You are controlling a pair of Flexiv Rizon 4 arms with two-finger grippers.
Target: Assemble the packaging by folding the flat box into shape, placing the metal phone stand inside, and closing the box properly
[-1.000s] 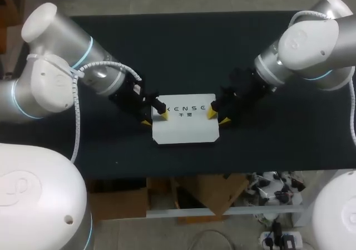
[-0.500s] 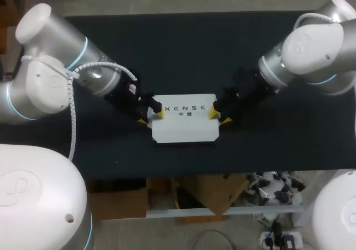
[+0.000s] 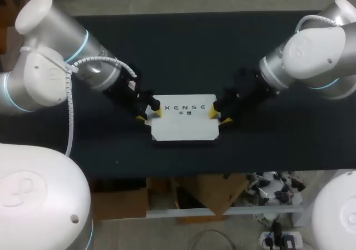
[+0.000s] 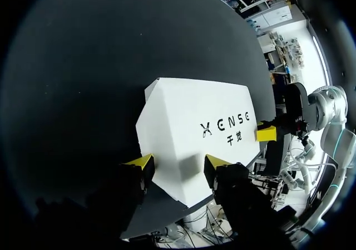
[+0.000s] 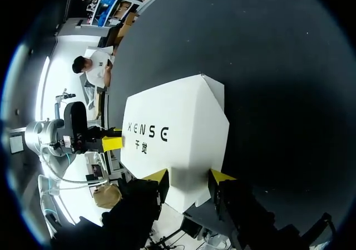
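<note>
The white cardboard box (image 3: 183, 126) with dark lettering lies near the middle of the black desk (image 3: 183, 49). The left gripper (image 3: 150, 114) and right gripper (image 3: 218, 116) straddle its opposite ends (fingers moderately apart, not clamping it).

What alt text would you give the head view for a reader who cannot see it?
A white box lies centred on the black table. The left gripper is at its left end, the right gripper at its right end.

White box (image 3: 183, 128), black table (image 3: 183, 44)
</note>
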